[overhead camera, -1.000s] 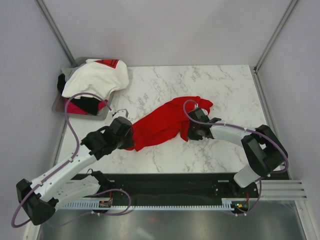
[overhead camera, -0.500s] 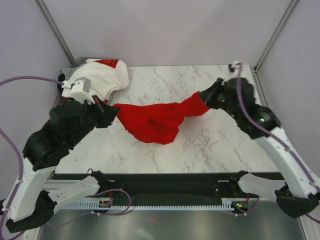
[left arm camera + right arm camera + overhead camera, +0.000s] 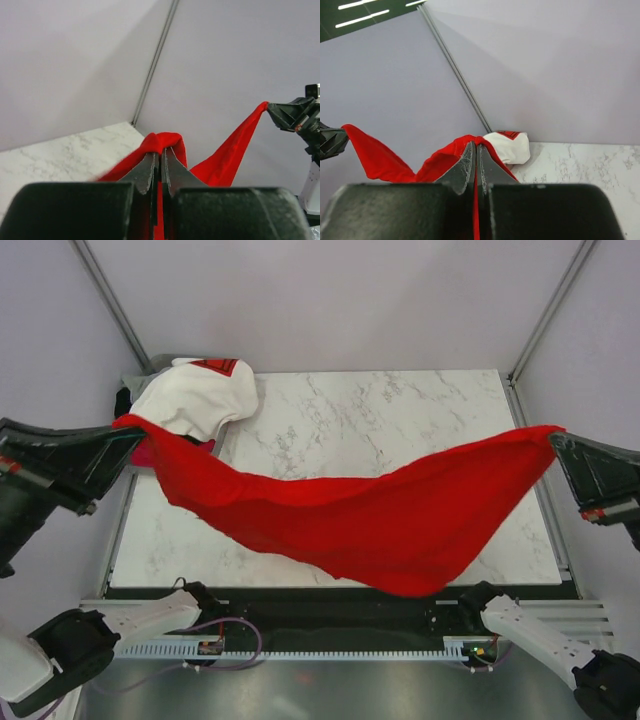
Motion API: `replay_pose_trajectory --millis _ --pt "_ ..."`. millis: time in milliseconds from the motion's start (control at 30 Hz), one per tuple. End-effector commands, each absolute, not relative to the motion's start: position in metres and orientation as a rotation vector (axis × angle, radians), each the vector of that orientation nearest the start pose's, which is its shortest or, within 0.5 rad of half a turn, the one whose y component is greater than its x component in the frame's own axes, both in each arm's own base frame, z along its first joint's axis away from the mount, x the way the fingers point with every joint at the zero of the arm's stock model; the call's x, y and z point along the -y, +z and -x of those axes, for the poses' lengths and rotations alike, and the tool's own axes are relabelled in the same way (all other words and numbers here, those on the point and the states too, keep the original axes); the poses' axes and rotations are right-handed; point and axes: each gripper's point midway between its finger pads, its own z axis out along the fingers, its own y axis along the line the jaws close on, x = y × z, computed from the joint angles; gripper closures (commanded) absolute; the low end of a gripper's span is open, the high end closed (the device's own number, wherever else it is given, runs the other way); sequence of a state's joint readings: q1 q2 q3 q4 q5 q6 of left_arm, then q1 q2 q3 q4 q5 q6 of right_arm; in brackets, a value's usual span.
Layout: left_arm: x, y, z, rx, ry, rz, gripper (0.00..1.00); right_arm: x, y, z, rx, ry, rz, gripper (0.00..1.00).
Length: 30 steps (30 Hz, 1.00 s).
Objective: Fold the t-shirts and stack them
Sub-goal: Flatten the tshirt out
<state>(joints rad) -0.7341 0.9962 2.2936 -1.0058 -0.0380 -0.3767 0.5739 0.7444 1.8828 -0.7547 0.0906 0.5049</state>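
Note:
The plain red t-shirt (image 3: 380, 520) hangs stretched wide in the air above the marble table (image 3: 380, 410). My left gripper (image 3: 128, 430) is shut on its left end. My right gripper (image 3: 553, 440) is shut on its right end. The middle of the shirt sags toward the table's near edge. In the left wrist view the jaws (image 3: 161, 150) pinch a red fold, and the cloth (image 3: 225, 155) runs off to the right gripper (image 3: 287, 112). In the right wrist view the jaws (image 3: 475, 145) pinch red cloth (image 3: 375, 152) in the same way. A white t-shirt (image 3: 195, 395) with a red mark lies bunched at the back left, over a black one (image 3: 122, 400).
The white and black shirts lie in a grey tray (image 3: 150, 368) at the back left corner, mostly covered. Pale walls with metal corner posts (image 3: 110, 300) close in the table. Both arm bases (image 3: 150, 620) stand along the near edge.
Both arms have risen and moved far apart. The red t-shirt has gone from a bunched heap on the table to a wide sheet held in the air. The right gripper closed on it.

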Motion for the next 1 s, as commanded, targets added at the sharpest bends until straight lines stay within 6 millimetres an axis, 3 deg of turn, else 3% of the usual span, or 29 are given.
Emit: replay_pose_trajectory --millis 0,33,133,200,267,300,367,400,433,500,533,600,633,667,700,733,767,800,833,867,900,933,967 --pt "0.089 0.654 -0.049 -1.098 -0.964 -0.378 0.98 -0.045 0.621 -0.060 -1.110 0.870 0.008 1.00" --pt "0.085 0.657 -0.044 -1.076 -0.965 -0.379 0.98 -0.033 0.627 -0.048 -1.067 0.859 -0.016 1.00" --pt "0.075 0.666 -0.035 -1.014 -0.956 -0.368 0.98 -0.019 0.631 -0.040 -1.043 0.814 -0.050 1.00" --pt "0.075 0.670 -0.039 -1.009 -0.949 -0.352 0.98 -0.009 0.627 -0.045 -1.059 0.762 -0.111 1.00" --pt "0.083 0.670 -0.056 -1.036 -0.930 -0.330 0.98 -0.005 0.618 -0.063 -1.110 0.695 -0.175 1.00" --pt "0.092 0.668 -0.080 -1.085 -0.895 -0.291 0.98 -0.003 0.613 -0.074 -1.140 0.659 -0.210 1.00" --pt "0.102 0.662 -0.104 -1.140 -0.857 -0.256 0.98 -0.009 0.594 -0.108 -1.253 0.577 -0.263 1.00" --pt "0.105 0.660 -0.121 -1.172 -0.825 -0.215 0.98 0.003 0.584 -0.125 -1.289 0.491 -0.357 1.00" --pt "0.121 0.653 -0.146 -1.225 -0.795 -0.204 0.98 0.001 0.562 -0.151 -1.392 0.403 -0.401 1.00" --pt "0.131 0.637 -0.184 -1.313 -0.713 -0.136 0.98 0.016 0.536 -0.180 -1.467 0.212 -0.527 1.00" --pt "0.155 0.619 -0.216 -1.390 -0.670 -0.141 0.98 0.008 0.506 -0.211 -1.567 0.093 -0.539 1.00" --pt "0.185 0.595 -0.251 -1.475 -0.645 -0.188 0.98 0.011 0.476 -0.242 -1.635 -0.096 -0.588 1.00" --pt "0.203 0.559 -0.304 -1.587 -0.604 -0.178 0.98 0.000 0.439 -0.276 -1.743 -0.235 -0.568 1.00" --pt "0.223 0.537 -0.324 -1.671 -0.718 -0.184 0.98 0.002 0.420 -0.294 -1.782 -0.315 -0.599 1.00" --pt "0.205 0.506 -0.372 -1.768 -0.707 -0.088 0.98 0.005 0.397 -0.314 -1.832 -0.377 -0.629 1.00" --pt "0.213 0.450 -0.426 -1.915 -0.728 -0.022 0.98 0.016 0.353 -0.351 -1.947 -0.452 -0.671 1.00" --pt "0.218 0.412 -0.452 -2.024 -0.819 0.069 0.98 0.018 0.332 -0.370 -2.001 -0.442 -0.692 1.00" --pt "0.198 0.386 -0.478 -2.095 -0.842 0.163 0.89 0.024 0.290 -0.400 -2.111 -0.475 -0.683 0.89" --pt "0.200 0.357 -0.494 -2.169 -0.877 0.207 0.74 0.014 0.274 -0.417 -2.169 -0.410 -0.669 0.63" --pt "0.210 0.281 -0.519 -2.335 -0.883 0.246 0.60 0.013 0.258 -0.423 -2.219 -0.426 -0.658 0.35" --pt "0.211 0.254 -0.513 -2.436 -0.863 0.266 0.24 0.013 0.245 -0.427 -2.258 -0.452 -0.659 0.02" --pt "0.214 0.237 -0.512 -2.487 -0.852 0.259 0.10 0.013 0.229 -0.421 -2.325 -0.499 -0.656 0.02" --pt "0.209 0.215 -0.510 -2.538 -0.752 0.226 0.06 0.012 0.226 -0.415 -2.331 -0.498 -0.650 0.02"
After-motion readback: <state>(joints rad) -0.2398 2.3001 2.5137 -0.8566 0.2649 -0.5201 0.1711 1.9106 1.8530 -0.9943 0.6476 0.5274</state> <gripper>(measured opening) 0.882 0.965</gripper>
